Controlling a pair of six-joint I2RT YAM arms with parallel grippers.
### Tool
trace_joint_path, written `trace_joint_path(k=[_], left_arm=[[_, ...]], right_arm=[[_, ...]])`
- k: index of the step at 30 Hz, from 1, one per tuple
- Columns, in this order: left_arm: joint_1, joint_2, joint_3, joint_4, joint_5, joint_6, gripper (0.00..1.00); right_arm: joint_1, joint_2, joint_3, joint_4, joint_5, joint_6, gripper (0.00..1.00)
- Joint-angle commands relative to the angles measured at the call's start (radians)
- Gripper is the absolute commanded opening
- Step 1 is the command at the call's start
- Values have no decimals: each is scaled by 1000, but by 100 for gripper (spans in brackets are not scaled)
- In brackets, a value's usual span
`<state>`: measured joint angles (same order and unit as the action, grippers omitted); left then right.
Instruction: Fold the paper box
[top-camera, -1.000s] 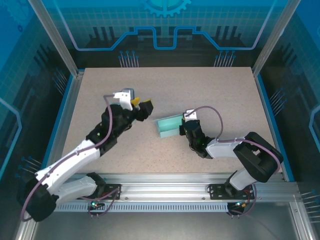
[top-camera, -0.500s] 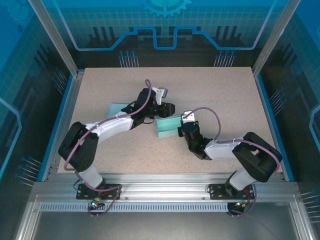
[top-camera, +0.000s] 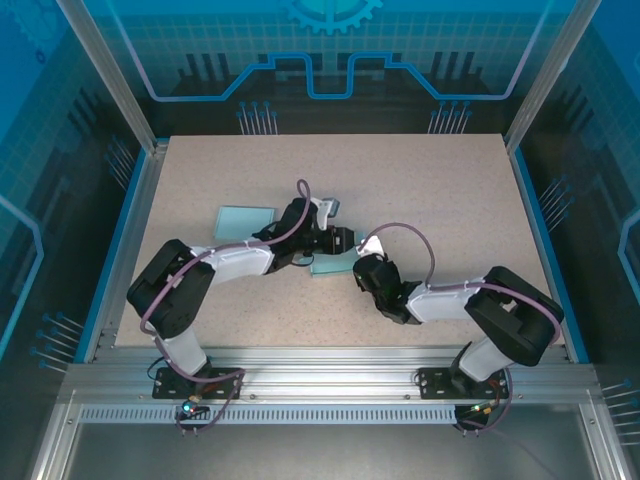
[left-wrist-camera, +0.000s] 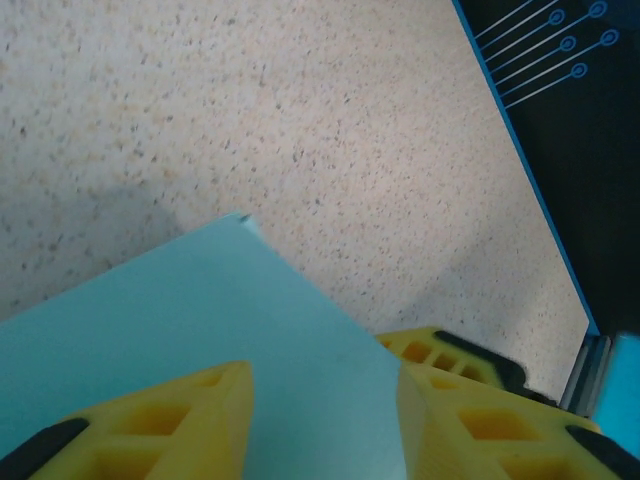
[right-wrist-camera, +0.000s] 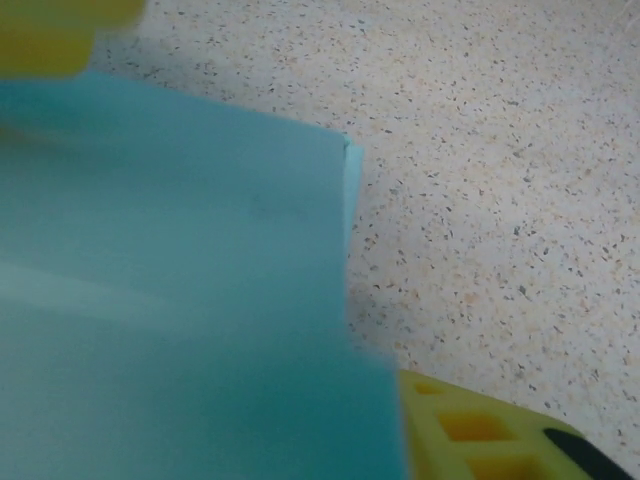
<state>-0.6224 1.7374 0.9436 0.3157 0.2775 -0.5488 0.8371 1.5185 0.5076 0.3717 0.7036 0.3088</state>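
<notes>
Well, my left gripper (left-wrist-camera: 320, 385) holds its fingers parted over a teal panel of the paper box (top-camera: 325, 266), mid-table between my arms (a closed teal box (top-camera: 245, 219) lies further left). My right gripper (top-camera: 361, 267) presses against the box; it is partly open.

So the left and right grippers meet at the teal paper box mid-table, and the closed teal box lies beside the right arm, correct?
No. The left gripper and right gripper do meet at the teal paper box, but the closed teal box lies beside the left arm, as the top external view shows.
</notes>
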Motion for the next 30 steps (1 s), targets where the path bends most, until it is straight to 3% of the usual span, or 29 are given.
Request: trace_joint_path(k=[1, 11, 19, 21, 25, 27, 30], left_arm=[[-12, 16, -51, 113, -5, -35, 43], [-15, 63, -134, 267, -35, -21, 43], [-16, 150, -225, 502, -37, -40, 43], [-17, 154, -232, 500, -43, -31, 43], [-15, 142, -236, 481, -61, -10, 44], [-15, 126, -233, 468, -63, -3, 45], [-15, 82, -216, 432, -67, -1, 49]], right_arm=[[33, -57, -14, -125, 32, 52, 43], [94, -365, 19, -449, 22, 165, 63], [21, -596, 127, -740, -58, 269, 82], [-9, -595, 158, -761, -111, 268, 87], [-155, -469, 266, -846, -320, 277, 88], [-228, -360, 315, -870, -432, 268, 84], [-257, -234, 365, -878, -493, 228, 79]])
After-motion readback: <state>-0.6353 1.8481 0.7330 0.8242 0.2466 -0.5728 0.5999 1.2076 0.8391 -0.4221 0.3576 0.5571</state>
